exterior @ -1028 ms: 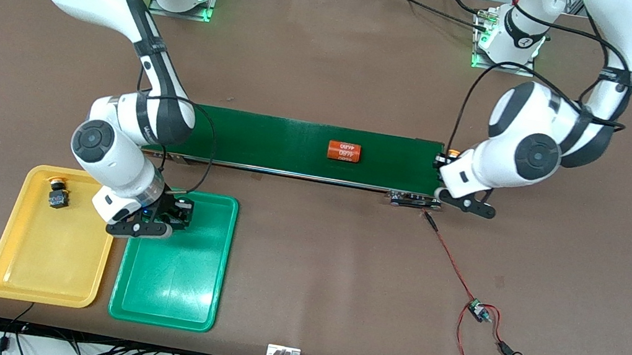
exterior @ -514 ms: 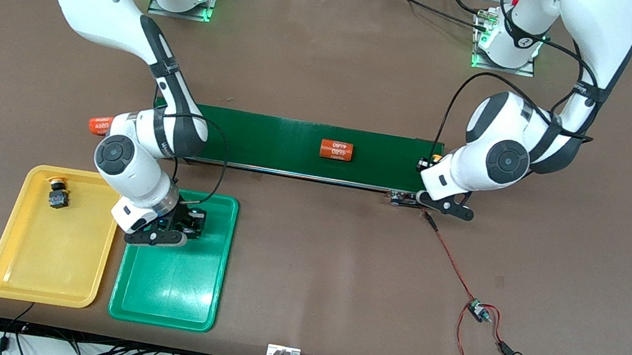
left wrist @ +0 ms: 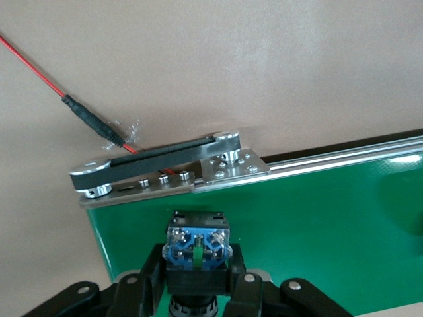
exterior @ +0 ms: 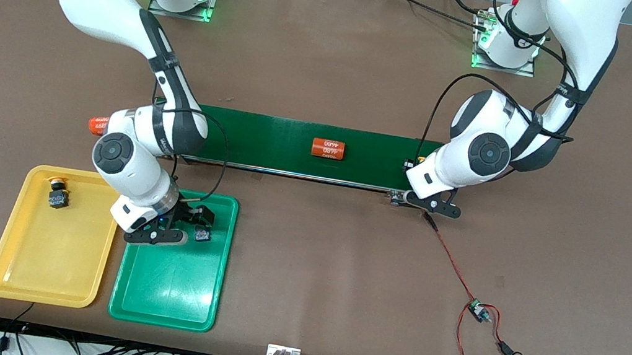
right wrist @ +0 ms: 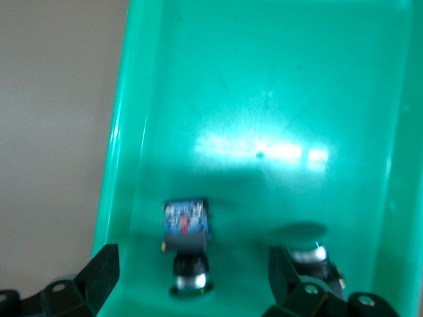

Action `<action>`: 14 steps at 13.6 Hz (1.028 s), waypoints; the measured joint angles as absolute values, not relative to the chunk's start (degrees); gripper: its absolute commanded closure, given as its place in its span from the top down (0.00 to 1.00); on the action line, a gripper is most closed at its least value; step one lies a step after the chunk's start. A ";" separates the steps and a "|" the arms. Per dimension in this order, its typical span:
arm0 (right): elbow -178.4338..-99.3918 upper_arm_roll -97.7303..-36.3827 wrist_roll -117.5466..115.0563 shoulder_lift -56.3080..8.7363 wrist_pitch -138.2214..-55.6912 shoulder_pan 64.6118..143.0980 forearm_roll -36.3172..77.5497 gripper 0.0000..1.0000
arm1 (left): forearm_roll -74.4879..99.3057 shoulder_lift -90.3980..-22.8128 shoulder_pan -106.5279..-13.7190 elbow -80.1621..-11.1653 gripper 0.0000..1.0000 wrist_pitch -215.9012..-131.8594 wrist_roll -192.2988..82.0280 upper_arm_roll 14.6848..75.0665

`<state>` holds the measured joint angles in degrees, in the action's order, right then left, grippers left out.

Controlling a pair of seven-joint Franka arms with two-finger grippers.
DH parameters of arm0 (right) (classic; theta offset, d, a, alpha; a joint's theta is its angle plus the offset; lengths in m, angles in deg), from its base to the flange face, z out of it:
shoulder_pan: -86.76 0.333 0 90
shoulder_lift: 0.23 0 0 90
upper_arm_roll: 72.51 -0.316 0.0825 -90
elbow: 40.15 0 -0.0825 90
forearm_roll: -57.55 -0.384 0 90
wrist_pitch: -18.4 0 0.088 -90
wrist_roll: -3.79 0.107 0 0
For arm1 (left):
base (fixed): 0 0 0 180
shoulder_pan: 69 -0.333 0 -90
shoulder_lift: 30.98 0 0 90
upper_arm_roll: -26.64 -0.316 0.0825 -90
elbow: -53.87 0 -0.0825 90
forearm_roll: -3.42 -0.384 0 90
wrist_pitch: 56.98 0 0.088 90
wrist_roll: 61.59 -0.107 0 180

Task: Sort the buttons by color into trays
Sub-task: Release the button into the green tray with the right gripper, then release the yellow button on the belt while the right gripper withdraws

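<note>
Green tray [exterior: 167, 299] carries a button [exterior: 202, 236] lying just beside the released right tool [exterior: 191, 223]; left tool [left wrist: 196, 290] over the conveyor belt [exterior: 271, 142] end grasps another button [left wrist: 197, 244].

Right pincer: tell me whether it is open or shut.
Open. The right pincer hovers over the green tray with its fingers spread wide, and a button lies loose on the tray between them.

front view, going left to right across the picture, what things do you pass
yellow tray → yellow button → green tray → orange cylinder on the conveyor belt → left gripper → small wired board
</note>
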<state>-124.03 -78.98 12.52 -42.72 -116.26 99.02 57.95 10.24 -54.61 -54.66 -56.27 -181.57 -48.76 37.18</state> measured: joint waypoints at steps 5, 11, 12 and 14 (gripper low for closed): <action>-124.34 -78.51 12.53 -28.48 -90.93 96.95 57.94 1.00 | 10.24 -55.19 -52.15 -57.21 0.53 -183.55 -43.40 37.21; -127.25 -78.25 11.16 -11.67 -75.59 88.83 58.05 1.00 | 10.24 -54.21 -52.14 -56.60 1.00 -183.89 -43.23 37.12; -128.48 -78.23 9.64 -9.04 -74.46 87.36 58.05 1.00 | 10.24 -53.00 -52.32 -56.17 1.00 -183.42 -43.22 37.07; -130.31 -78.24 8.25 -4.58 -71.73 85.78 58.05 1.00 | 10.24 -48.96 -53.59 -54.99 1.00 -181.44 -43.20 36.80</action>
<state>-130.31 -78.24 8.25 -4.58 -71.73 85.78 58.05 10.24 -48.96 -53.59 -54.99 -181.44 -43.20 36.80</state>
